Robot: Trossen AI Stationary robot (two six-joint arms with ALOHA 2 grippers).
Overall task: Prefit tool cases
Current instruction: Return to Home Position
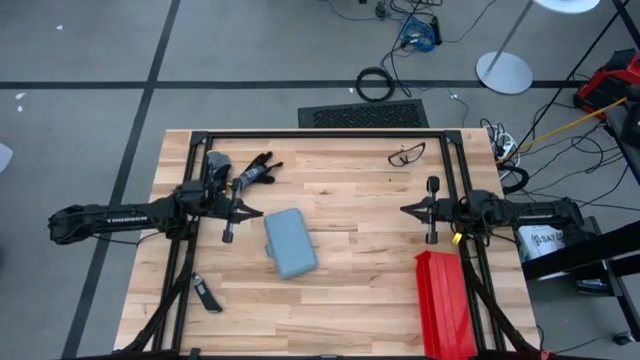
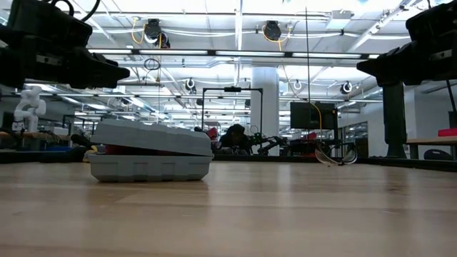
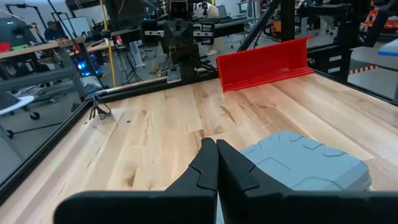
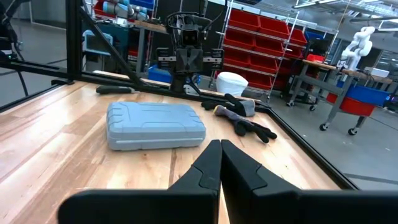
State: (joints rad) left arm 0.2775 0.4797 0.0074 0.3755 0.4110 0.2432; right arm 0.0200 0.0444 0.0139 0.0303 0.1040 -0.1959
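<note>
Trouble may start at the left gripper (image 1: 252, 212). Its fingers are pressed together and hold nothing, and it hangs just beside the tool case (image 1: 290, 243), so a low swing could knock the case. The case lies flat near the table's middle, closer to the left arm. Its long axis runs nearly across the line between the two grippers, slightly tilted. In the low view its lid seems not fully down, so a knock might open it. The right gripper (image 1: 410, 209), also pinched together and empty, is well apart.
</note>
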